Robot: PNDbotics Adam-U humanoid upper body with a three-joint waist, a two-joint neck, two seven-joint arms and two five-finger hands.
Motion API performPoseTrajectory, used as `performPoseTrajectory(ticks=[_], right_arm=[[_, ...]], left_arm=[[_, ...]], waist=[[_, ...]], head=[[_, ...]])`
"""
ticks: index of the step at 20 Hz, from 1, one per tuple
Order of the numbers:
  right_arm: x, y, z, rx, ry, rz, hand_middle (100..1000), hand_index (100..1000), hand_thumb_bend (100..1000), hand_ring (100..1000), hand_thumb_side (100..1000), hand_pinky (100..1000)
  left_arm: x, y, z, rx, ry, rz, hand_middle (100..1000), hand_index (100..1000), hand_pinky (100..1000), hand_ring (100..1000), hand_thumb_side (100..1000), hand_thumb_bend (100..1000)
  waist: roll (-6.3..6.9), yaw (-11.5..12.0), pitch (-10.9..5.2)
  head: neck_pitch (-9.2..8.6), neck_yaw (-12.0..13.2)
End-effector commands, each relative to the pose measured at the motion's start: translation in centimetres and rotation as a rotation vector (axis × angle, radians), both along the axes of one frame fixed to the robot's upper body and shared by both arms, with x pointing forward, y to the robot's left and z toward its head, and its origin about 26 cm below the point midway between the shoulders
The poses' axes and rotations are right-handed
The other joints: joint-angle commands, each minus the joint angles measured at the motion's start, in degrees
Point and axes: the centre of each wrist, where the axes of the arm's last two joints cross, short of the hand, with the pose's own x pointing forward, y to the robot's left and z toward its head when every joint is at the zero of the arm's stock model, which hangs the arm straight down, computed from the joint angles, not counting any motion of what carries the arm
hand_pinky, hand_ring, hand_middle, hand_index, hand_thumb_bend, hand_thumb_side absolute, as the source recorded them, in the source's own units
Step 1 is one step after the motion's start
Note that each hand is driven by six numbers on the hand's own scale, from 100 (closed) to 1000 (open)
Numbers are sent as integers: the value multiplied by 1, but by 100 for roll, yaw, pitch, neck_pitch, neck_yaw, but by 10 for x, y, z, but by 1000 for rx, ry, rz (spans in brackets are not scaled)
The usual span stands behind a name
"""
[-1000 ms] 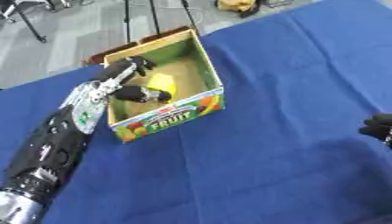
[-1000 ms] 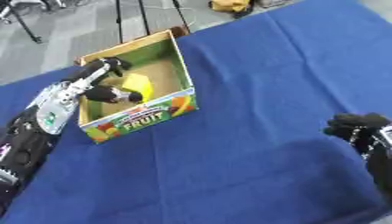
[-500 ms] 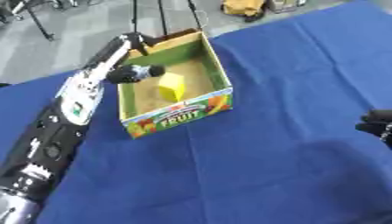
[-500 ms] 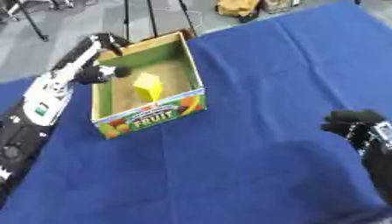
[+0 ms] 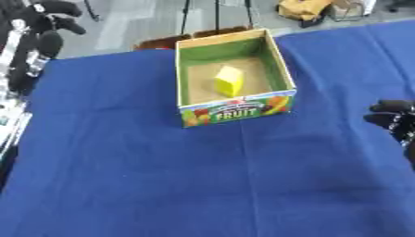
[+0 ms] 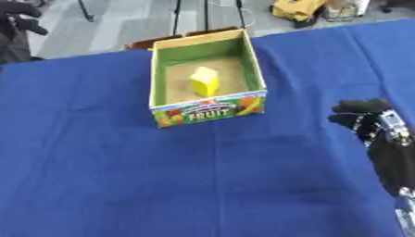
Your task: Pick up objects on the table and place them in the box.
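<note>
Here, surroundings: grey floor beyond the far edge of the tabletop (image 5: 122,176), with dark stand legs (image 5: 216,11) and a tan bag (image 5: 301,8) on it; nothing lies between either hand and the box.
Tabletop: covered in blue cloth, bare around the box.
Box (image 5: 279,69): open cardboard carton with green inner walls and a brown floor, "FRUIT" printed on its near side, standing toward the far middle.
Contents: one yellow block (image 5: 229,80), a small wedge-like piece, tilted, near the middle of the floor.
Left robot hand (image 5: 50,10): raised at the upper left corner, well apart from the box, fingers curled, holding nothing.
Right robot hand (image 6: 362,115): low at the right edge, fingers curled, empty.
</note>
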Motion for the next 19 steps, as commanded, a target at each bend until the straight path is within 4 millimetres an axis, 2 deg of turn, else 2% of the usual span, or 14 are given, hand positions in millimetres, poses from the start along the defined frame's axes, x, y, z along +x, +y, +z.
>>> performPoseTrajectory(ticks=[1, 5, 10, 12, 19], right_arm=[[1, -4, 7, -2, -20, -11, 709, 784, 100, 739, 949, 901], [1, -3, 7, 0, -23, -9, 711, 789, 100, 740, 949, 901], [3, 0, 10, 6, -34, 7, 709, 790, 100, 739, 945, 900], [3, 1, 10, 9, -36, 9, 703, 787, 100, 726, 944, 871], [3, 2, 10, 23, -40, 7, 687, 769, 100, 713, 941, 858]], left_arm=[[-22, 2, -1, -109, -34, 19, 680, 769, 874, 620, 827, 817], [-36, -2, -30, -205, 16, 55, 676, 761, 878, 617, 844, 797], [-47, -9, -55, -284, 61, 73, 673, 760, 876, 611, 862, 756], [-48, -11, -62, -307, 75, 80, 668, 757, 873, 607, 866, 745], [-49, -16, -75, -342, 101, 68, 640, 746, 864, 581, 875, 738]], waist=[[-44, 104, -110], [-106, 251, -87], [-170, 179, -60], [-189, 140, -57], [-242, 140, -61]], head=[[108, -18], [163, 8], [150, 47], [147, 52], [144, 28]])
